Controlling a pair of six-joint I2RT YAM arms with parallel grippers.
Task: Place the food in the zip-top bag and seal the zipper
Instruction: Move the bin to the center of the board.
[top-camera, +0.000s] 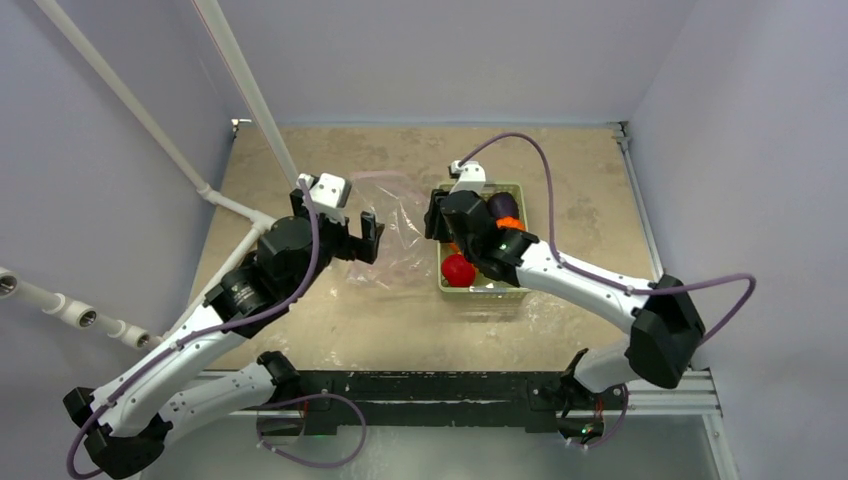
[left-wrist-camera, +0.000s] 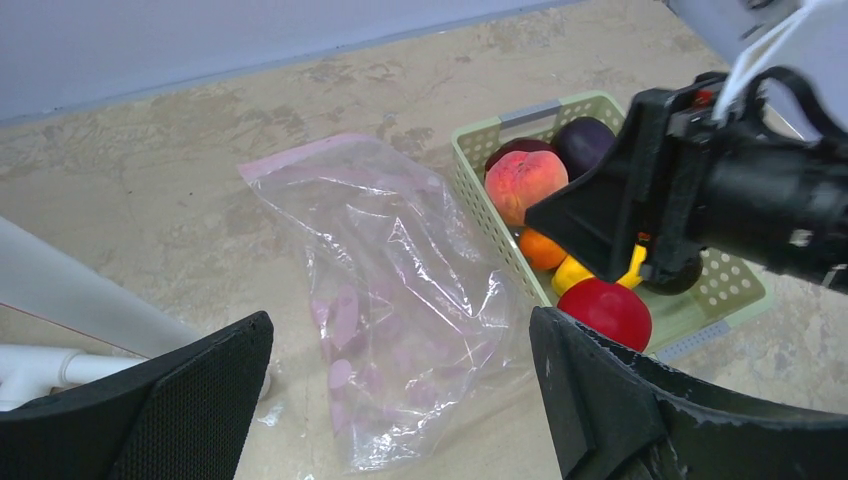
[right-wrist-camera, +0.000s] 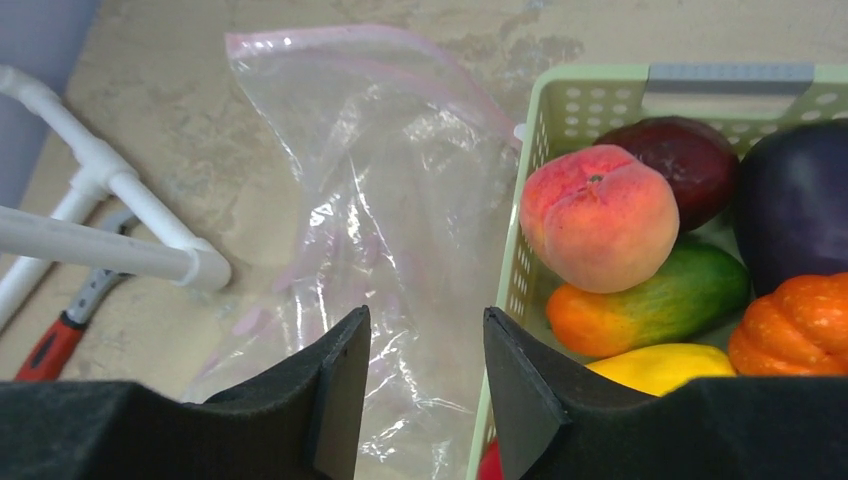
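The zip-top bag (top-camera: 395, 225) lies flat and empty on the table, left of the basket; it also shows in the left wrist view (left-wrist-camera: 390, 290) and the right wrist view (right-wrist-camera: 390, 200). Its pink zipper (right-wrist-camera: 300, 40) is at the far end. The food sits in the pale green basket (top-camera: 480, 292): red apple (left-wrist-camera: 607, 312), peach (right-wrist-camera: 598, 217), plum (right-wrist-camera: 690, 160), eggplant (right-wrist-camera: 795, 205), pumpkin (right-wrist-camera: 790, 325), yellow pepper (right-wrist-camera: 660, 367). My left gripper (top-camera: 356, 238) is open and empty above the bag's near left part (left-wrist-camera: 400, 325). My right gripper (top-camera: 440, 215) is half open, closing and empty over the basket's left rim (right-wrist-camera: 425, 320).
A white pipe frame (top-camera: 225, 195) runs across the table's left side, close to my left arm. A red-handled tool (right-wrist-camera: 60, 335) lies under it. An orange-and-green fruit (right-wrist-camera: 650, 305) lies in the basket under the peach. Walls close in the table on three sides.
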